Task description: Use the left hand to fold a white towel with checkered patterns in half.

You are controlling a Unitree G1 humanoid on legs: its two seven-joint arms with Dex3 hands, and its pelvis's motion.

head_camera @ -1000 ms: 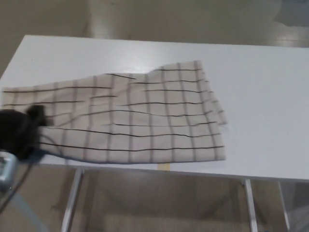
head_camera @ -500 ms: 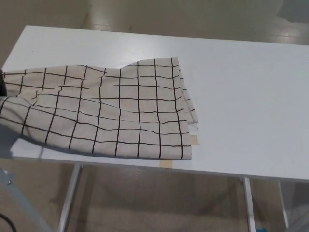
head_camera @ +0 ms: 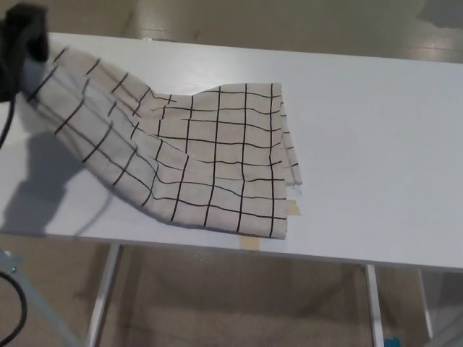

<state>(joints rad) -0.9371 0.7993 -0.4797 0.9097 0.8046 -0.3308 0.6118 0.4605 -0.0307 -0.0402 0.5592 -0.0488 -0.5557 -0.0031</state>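
A white towel with a black checkered pattern (head_camera: 210,155) lies on the white table (head_camera: 376,144), its right part flat near the front edge. Its left end is lifted off the table and stretched up toward the top left corner of the head view. My left hand (head_camera: 22,43) is black and sits at that corner, shut on the towel's raised left end. The lifted cloth throws a dark shadow on the table's left side. My right hand does not show.
A small strip of tan tape (head_camera: 292,208) sticks to the table beside the towel's front right corner. The table's metal legs (head_camera: 105,296) and the tan floor show below the front edge. A black cable (head_camera: 9,116) hangs at the far left.
My left hand has risen from the table's left edge to the top left corner, lifting the towel's left end up and back. The camera has also shifted.
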